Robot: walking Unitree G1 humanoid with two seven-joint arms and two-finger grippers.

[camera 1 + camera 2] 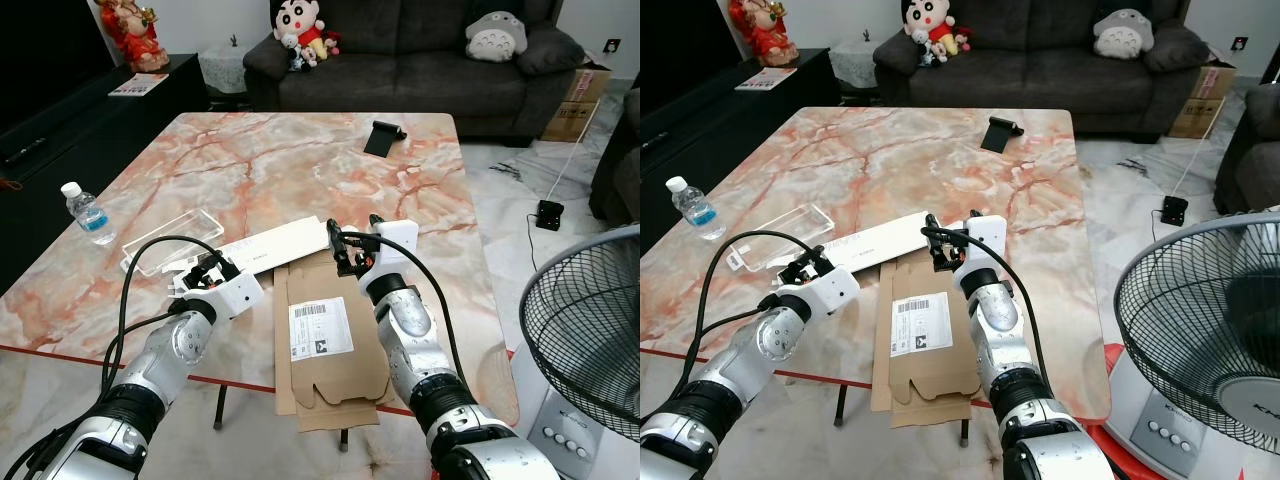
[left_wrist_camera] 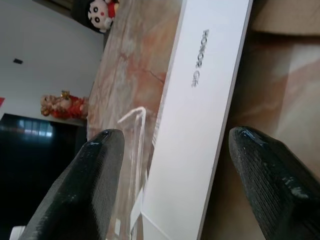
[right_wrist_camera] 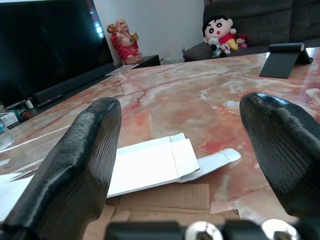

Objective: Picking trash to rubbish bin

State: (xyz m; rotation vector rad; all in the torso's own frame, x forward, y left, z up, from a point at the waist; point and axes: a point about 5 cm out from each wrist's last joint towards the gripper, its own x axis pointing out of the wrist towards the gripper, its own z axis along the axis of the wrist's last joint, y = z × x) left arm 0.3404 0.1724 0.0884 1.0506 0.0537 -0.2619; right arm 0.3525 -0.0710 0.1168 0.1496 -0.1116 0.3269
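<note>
My left pincer (image 1: 200, 268) is wide open, holding nothing, right beside the long white box (image 1: 268, 247) on the table (image 1: 300, 150). My right pincer (image 1: 341, 247) is wide open too, over the flat cardboard (image 1: 330, 345).

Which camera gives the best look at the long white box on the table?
The left eye view: the whole white box lies between both arms. The left wrist view shows its printed lettering close up; the right wrist view shows its open end flap.

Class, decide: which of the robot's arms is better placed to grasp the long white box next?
Left, probably. The left gripper is open with the white box lying between its fingers; the right gripper, also open, sits at the box's far flap end.
</note>
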